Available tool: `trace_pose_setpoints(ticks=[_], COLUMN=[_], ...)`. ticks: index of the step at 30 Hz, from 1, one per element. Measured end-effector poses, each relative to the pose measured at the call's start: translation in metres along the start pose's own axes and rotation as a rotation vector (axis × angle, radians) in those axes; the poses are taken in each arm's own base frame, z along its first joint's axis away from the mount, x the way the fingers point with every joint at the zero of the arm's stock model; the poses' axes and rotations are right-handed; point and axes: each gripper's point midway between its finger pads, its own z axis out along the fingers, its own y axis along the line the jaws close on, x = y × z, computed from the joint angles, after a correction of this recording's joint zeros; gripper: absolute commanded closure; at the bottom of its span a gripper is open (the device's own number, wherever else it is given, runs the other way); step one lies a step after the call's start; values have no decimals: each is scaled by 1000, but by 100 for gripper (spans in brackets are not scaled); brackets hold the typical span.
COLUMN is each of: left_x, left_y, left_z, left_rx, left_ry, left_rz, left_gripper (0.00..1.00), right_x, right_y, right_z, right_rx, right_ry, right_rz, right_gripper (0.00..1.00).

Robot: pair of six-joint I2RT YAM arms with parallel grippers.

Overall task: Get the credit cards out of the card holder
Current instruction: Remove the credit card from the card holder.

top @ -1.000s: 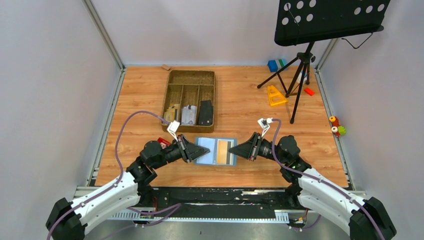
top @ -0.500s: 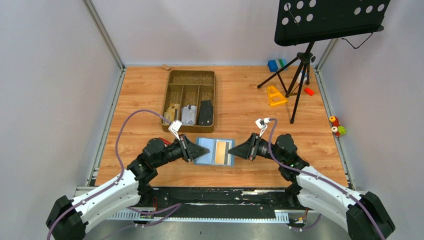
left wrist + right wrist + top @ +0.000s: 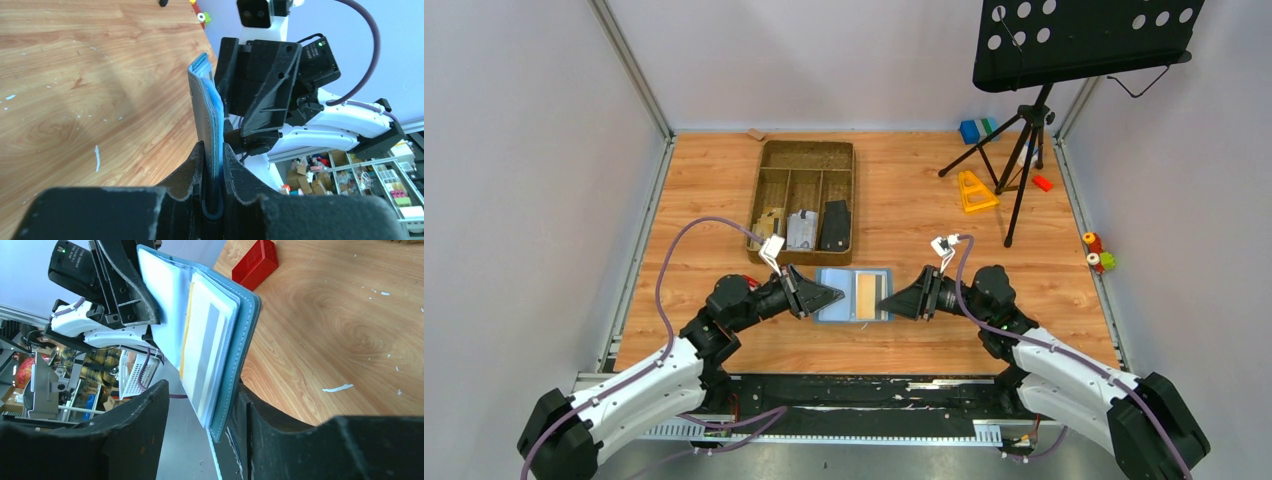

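Our left gripper (image 3: 213, 152) clamps the card holder (image 3: 204, 100), our right gripper (image 3: 202, 392) gapes astride the credit cards (image 3: 206, 342); we should pinch cards only, not the holder

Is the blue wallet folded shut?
No, the card holder is spread open, with its pale inside and a tan card facing the top camera.

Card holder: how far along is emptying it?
Done: the card holder is open, left jaws shut on its edge. In hand: right jaws open, straddling the card-side flap. Left: the credit cards sit in their pockets, none pulled out yet.
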Motion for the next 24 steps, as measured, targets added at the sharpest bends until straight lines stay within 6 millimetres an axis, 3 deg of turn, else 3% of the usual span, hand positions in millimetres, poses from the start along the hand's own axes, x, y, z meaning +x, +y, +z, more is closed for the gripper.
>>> trace_pose_setpoints(ticks=[5,7,8,11,13,16,18,21,24], left_x=[-1,1,2,6,4,-10,-26,-39,-34], left_y=[-6,-5,-2,8,18,34,41,39,29], left_z=[2,2,3,2,0,-10,-21,-34,-33], left_rx=[31,28,19,-23,-90,-245,-349,-402,-354], left_ry=[3,12,17,29,25,-16,-68,-98,-48], left_rz=[-6,-4,-3,10,22,64,111,179,219], left_gripper=[99,80,65,29,21,21,29,36,47], right_x=[2,2,2,1,-1,-4,-5,-7,-7], right_y=[-2,-1,0,3,2,0,-3,-12,-24], right_z=[2,2,2,2,2,-1,-2,-4,-6], right_rx=[-1,-2,-5,-10,5,34,63,123,187], right_ry=[11,13,14,18,14,-4,-15,-26,-30], right_rz=[13,23,27,20,17,-1,-9,-19,-16], right_gripper=[84,97,100,100,100,100,100,100,100])
